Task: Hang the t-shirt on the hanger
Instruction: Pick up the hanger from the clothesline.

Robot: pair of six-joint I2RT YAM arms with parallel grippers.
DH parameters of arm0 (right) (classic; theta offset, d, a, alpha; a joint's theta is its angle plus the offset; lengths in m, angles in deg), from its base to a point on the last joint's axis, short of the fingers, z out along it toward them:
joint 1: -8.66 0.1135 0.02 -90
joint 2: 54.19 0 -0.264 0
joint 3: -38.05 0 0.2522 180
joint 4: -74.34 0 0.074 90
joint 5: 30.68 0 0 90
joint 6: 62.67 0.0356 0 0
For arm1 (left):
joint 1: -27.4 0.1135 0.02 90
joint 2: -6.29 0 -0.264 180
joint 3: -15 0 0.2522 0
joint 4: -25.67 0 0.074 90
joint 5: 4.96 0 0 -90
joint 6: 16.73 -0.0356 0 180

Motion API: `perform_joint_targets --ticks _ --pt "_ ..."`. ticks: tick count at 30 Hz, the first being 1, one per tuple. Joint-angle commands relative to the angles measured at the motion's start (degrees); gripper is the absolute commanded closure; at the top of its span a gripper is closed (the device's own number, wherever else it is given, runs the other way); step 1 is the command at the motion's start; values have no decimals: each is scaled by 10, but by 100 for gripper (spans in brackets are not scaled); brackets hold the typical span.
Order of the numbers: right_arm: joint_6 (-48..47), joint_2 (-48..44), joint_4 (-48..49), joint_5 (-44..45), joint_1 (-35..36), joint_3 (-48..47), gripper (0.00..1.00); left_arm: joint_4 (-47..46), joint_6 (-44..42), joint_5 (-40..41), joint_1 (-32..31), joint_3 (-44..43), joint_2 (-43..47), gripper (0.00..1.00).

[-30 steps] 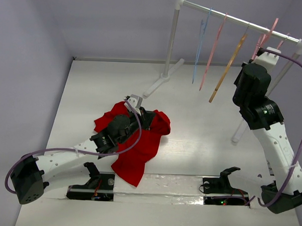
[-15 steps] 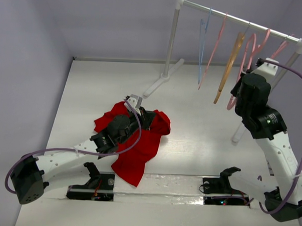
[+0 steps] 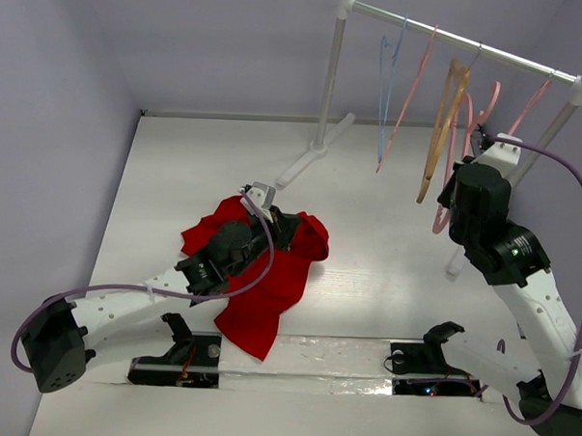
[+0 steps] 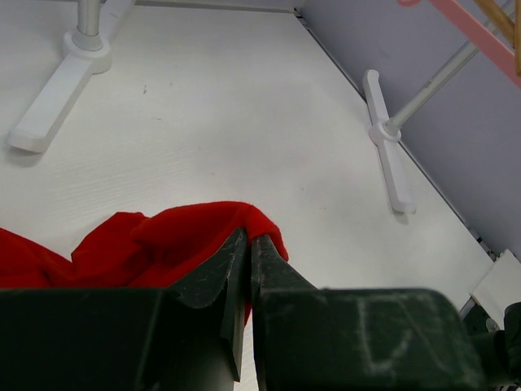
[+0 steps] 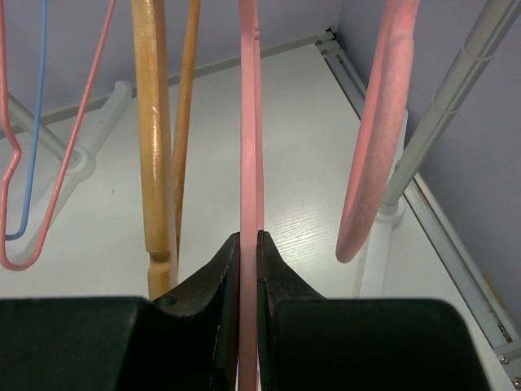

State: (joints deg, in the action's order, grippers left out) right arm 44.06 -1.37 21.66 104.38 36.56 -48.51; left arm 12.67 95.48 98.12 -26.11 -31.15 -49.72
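Note:
The red t-shirt lies crumpled on the white table, left of centre. My left gripper holds its far edge up off the table. In the left wrist view the left gripper is shut on a raised fold of the t-shirt. My right gripper is up by the rack's right end. In the right wrist view the right gripper is shut on the thin bar of a pale pink hanger. That hanger hangs tilted beside the wrist. I cannot tell whether its hook is on the rail.
The white rack's rail runs across the back right on two posts with long feet. A light-blue hanger, another pink one, an orange-tan one and a pink one hang there. The right post stands close by.
My right gripper has drawn the pink hanger left and down, away from the rail's right end. The other hangers have swung. The left arm and t-shirt have not moved.

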Motion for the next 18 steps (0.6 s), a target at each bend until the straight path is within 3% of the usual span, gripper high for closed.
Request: perform_joint_targets --ticks 1,12,18 --pt "15 -9 -12 13 5 -12 100 -37 5 -3 3 -1 -1 100" --pt "105 -56 -105 -143 5 54 100 -32 -2 10 3 -19 -15 100" --pt "121 -92 -141 -275 5 85 100 -27 -7 19 3 -38 -24 100"
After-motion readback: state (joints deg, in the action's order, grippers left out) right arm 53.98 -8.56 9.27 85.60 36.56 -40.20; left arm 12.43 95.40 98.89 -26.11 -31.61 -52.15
